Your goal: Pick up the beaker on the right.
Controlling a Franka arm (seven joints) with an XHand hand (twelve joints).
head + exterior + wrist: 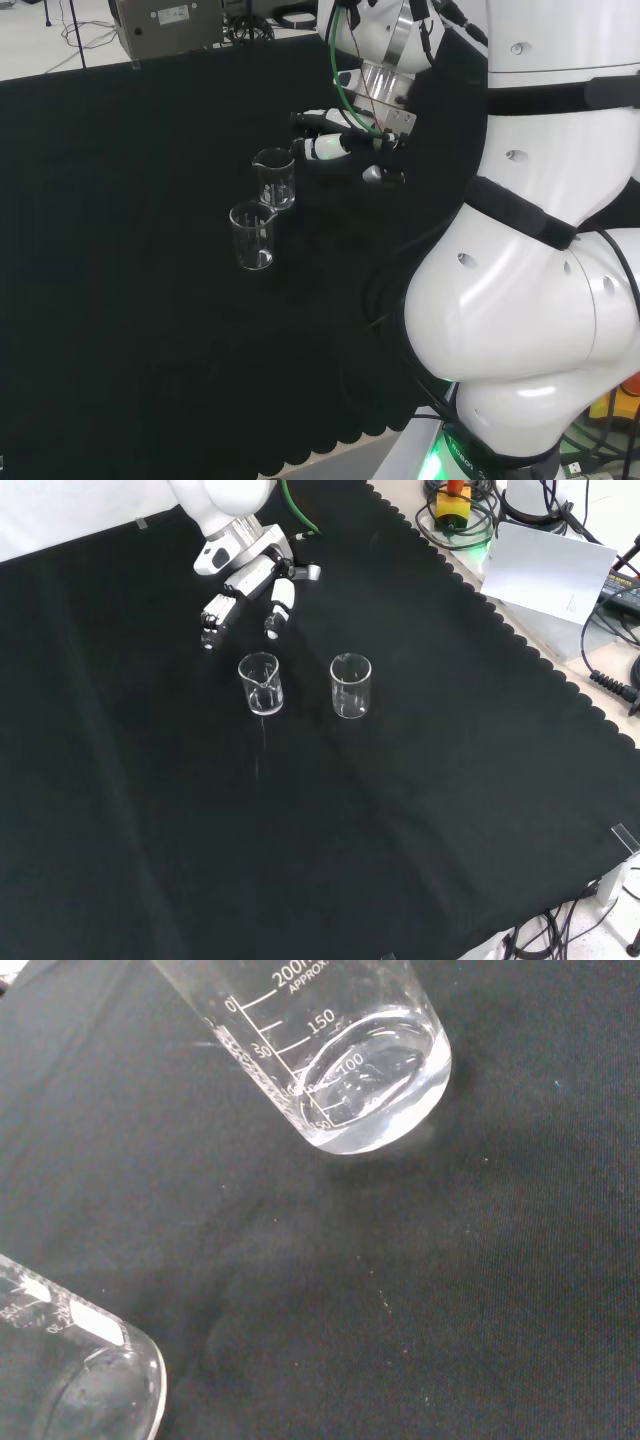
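Observation:
Two clear glass beakers stand upright on the black cloth. In the front view the left beaker [261,683] and the right beaker [350,685] are side by side. In the head view they are the farther beaker [274,178] and the nearer beaker [252,235]. The hand [245,585] hovers just beyond the left beaker in the front view, fingers extended, holding nothing. Seen from the head view, the hand [340,142] is right of the farther beaker, a small gap apart. The wrist view has a graduated beaker [370,1070] and the edge of a second beaker [70,1370].
The arm's white links [530,250] stand at the right of the head view. A grey box [170,25] sits beyond the cloth's far edge. In the front view a white board [550,570] and a yellow-red button [452,500] lie past the scalloped cloth edge.

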